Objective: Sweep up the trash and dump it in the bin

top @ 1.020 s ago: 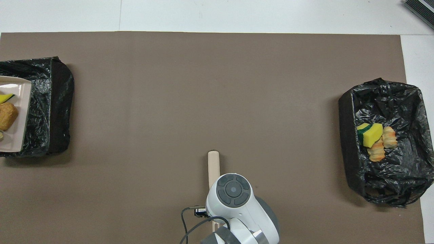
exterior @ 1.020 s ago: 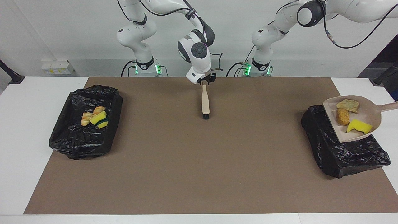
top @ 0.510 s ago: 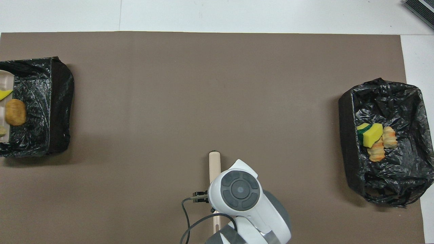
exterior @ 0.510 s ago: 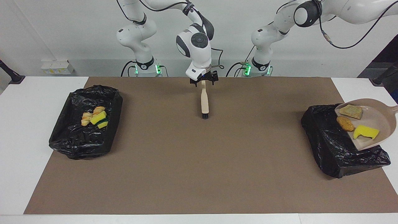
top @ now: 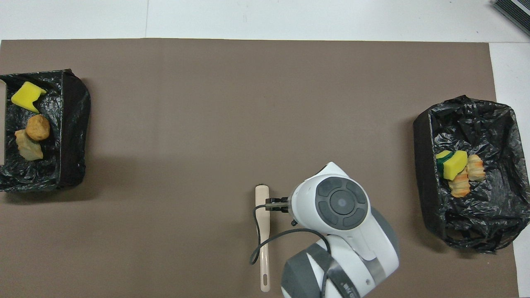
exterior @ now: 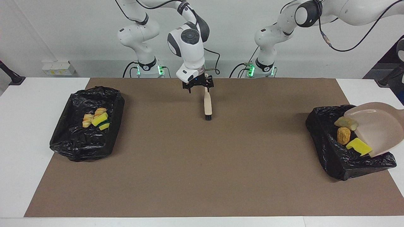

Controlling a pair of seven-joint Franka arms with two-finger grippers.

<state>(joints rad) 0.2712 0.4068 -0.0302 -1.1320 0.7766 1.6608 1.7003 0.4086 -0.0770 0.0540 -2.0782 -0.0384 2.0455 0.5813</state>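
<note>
Brush (top: pixel 262 231) lies flat on brown mat (top: pixel 248 103); black-lined bins at both ends hold yellow sponges, bread pieces.

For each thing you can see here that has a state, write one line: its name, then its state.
Dustpan: tipped steeply over the bin, emptied.
Bin at the left arm's end: open, holds three trash pieces.
Yellow sponge chunk: lying in that bin.
Bin at the right arm's end: open, holds several trash pieces.
Brush: lying flat on the mat, not held.
Right gripper: open, over the mat beside the brush handle.
Left gripper: out of view.
</note>
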